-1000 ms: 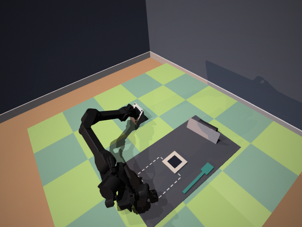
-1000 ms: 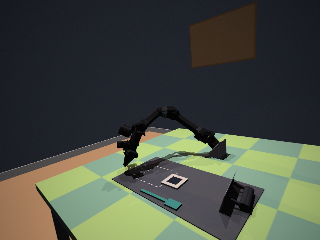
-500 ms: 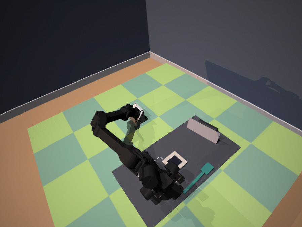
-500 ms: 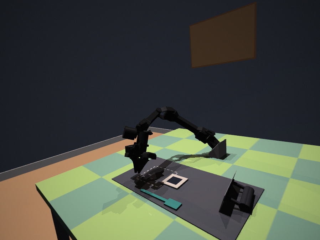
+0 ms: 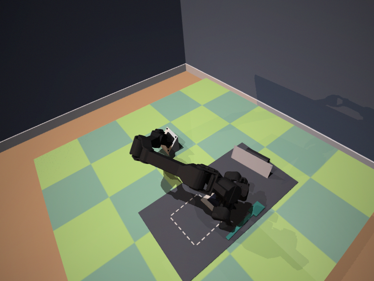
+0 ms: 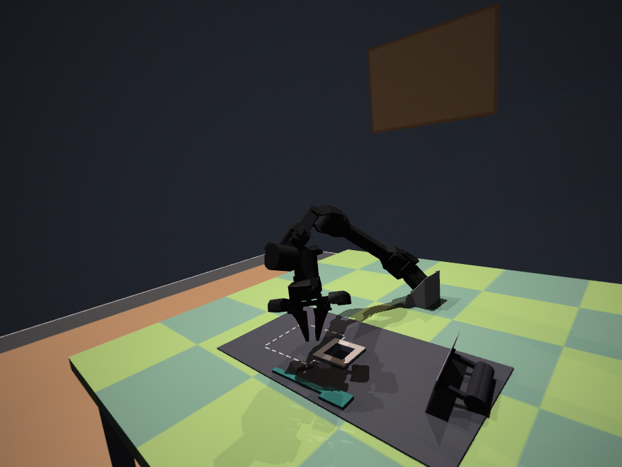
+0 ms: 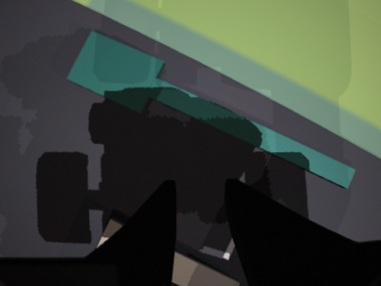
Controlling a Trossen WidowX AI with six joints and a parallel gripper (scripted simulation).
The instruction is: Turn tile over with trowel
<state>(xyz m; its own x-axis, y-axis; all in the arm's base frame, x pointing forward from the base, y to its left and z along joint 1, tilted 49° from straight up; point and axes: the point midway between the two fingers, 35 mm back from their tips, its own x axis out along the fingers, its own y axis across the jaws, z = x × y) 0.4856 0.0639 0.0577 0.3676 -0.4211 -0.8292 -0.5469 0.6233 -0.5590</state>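
Observation:
The tile (image 5: 208, 204) (image 6: 355, 348) (image 7: 200, 268) lies flat on the mat (image 5: 169, 247) (image 6: 402, 402), with its light border and dark square facing up. It sits across one side of the dashed outline (image 5: 171, 217) (image 6: 265, 346), mostly outside it. The teal trowel (image 5: 258, 208) (image 6: 336, 397) (image 7: 119, 64) lies flat near the mat's edge, its blade toward the stand side. My gripper (image 6: 312, 339) (image 7: 200, 190) points down above the mat, between tile and trowel handle in the wrist view. Its fingers are slightly apart and empty. In the top view the arm hides the fingertips and much of the tile.
A tilted pale board (image 5: 250, 161) with a black cylinder (image 6: 481, 384) behind it stands at the mat's far end from the outline. The arm's base plate (image 5: 172, 136) (image 6: 427, 291) stands beyond the mat on the checkered table. The table edge lies past the trowel side.

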